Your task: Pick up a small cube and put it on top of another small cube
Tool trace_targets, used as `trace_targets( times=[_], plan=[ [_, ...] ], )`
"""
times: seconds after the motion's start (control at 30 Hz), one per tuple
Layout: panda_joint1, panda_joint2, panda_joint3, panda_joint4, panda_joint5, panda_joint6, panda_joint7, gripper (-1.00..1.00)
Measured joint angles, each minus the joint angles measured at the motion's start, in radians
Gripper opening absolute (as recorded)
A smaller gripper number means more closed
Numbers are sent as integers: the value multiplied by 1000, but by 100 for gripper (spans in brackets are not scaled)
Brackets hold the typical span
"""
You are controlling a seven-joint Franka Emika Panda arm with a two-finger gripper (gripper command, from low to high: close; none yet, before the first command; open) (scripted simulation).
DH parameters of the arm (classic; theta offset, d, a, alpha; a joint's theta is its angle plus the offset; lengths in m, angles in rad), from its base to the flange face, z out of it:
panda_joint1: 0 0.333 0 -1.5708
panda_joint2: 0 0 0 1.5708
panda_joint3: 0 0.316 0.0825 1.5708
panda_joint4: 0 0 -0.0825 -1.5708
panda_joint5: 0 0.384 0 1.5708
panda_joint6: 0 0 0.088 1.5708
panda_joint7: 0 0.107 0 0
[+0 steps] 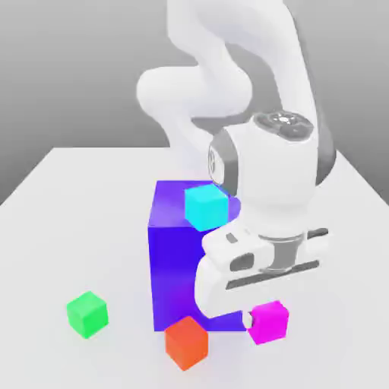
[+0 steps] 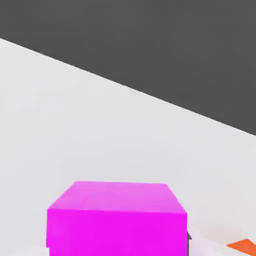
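1. My gripper [image 1: 249, 319] is down low by the table [image 1: 45, 228], right beside the small pink cube [image 1: 268, 322].
2. I cannot tell if it is open or closed.
3. In the exterior view, the pink cube sits on the table, touching or almost touching the tip of my hand on its far side from the big block.
4. In the hand view, the pink cube [image 2: 117, 220] is very close in front of me and looks big.
5. The big blue-purple block [image 1: 171, 266] stands just behind my hand, close to it.
6. A small light-blue cube [image 1: 205, 206] rests on top of that big block, higher than my gripper.
7. A small orange-red cube [image 1: 186, 342] sits on the table near my gripper, on the other side from the pink cube. It is just in front of the big block.
8. I can see a corner of the orange-red cube [image 2: 243, 246] in the hand view too.
9. A small green cube [image 1: 86, 313] sits on the table well apart from my gripper, past the big block.
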Motion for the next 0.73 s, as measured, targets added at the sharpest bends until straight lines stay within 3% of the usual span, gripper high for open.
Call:
trace_targets(
  times=[0.4,0.6,0.63,0.73],
  plan=[
    [-353,-165,-195,-136,62,-42,-182,-100],
    [-366,15,-176,-144,106,118,-223,-100],
    [-368,38,-172,-143,112,139,-227,100],
    [-368,38,-172,-143,112,139,-227,100]
  ],
)
